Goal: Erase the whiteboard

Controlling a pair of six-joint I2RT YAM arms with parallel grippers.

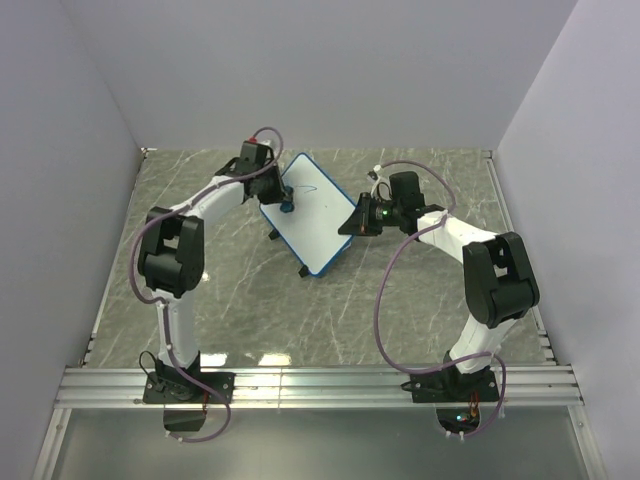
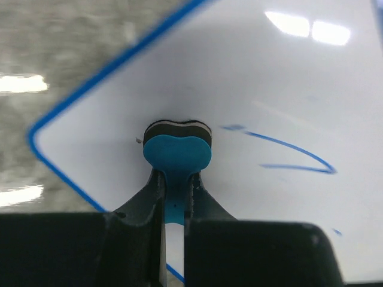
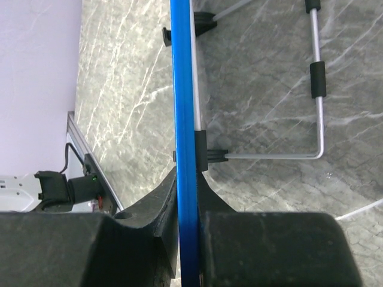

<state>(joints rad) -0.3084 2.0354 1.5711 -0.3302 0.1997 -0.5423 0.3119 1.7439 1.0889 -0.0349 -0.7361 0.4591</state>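
Wiping: your left gripper [image 2: 175, 179] clamps the eraser [image 2: 177, 152] on the whiteboard [image 2: 269, 89], right gripper [image 3: 188, 185] pinches its edge; sweep over the scribble [image 2: 293, 158] next.

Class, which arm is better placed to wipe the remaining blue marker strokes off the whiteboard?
Left: the left gripper holds a blue bone-shaped eraser against the blue-framed white board, beside the stroke. The right gripper clamps the board's edge.

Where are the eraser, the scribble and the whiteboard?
eraser [image 2: 178, 152], left wrist view, on its blue head.
scribble [image 2: 296, 168], left wrist view, on the lower stroke.
whiteboard [image 3: 182, 89], right wrist view, on its blue frame edge.
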